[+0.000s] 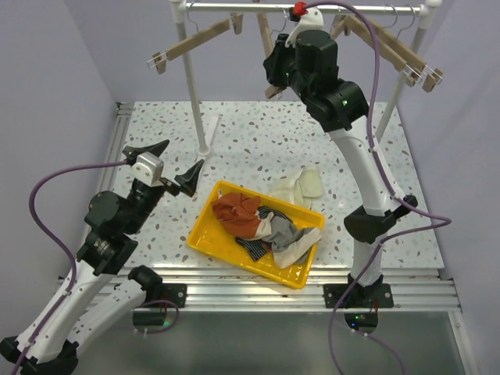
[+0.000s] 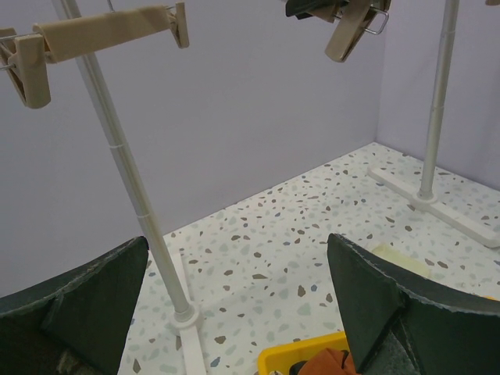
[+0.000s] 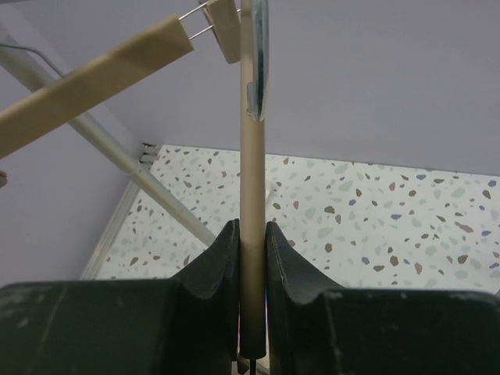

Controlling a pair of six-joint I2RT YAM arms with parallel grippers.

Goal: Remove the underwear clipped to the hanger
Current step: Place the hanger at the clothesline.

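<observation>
**Right tool clamped on a bare hanger, garments already down**

Lilac walls close in a speckled worktop (image 1: 258,133), with a white rail (image 1: 305,8) across the back carrying several wooden hangers. Starting at the left, we see the left tool (image 1: 166,160) low over the worktop with its fingers spread wide and nothing between them; its wrist view looks up at a bare hanger (image 2: 101,27) on the rack's pole. Further right, a yellow tray (image 1: 205,234) sits at the near edge and holds the underwear (image 1: 258,223): an orange-red piece, a navy striped one and a pale one heaped together. A cream piece (image 1: 303,186) lies on the worktop touching the tray's far corner. At the right, the right tool (image 3: 252,258) is raised to the rail and pinched shut on a wooden hanger bar (image 3: 251,156).

We see no cloth on any hanger, so we judge the unclipping nearly or fully done. Next, we would have the right tool let go of the bar and come clear of the neighbouring hangers.
</observation>
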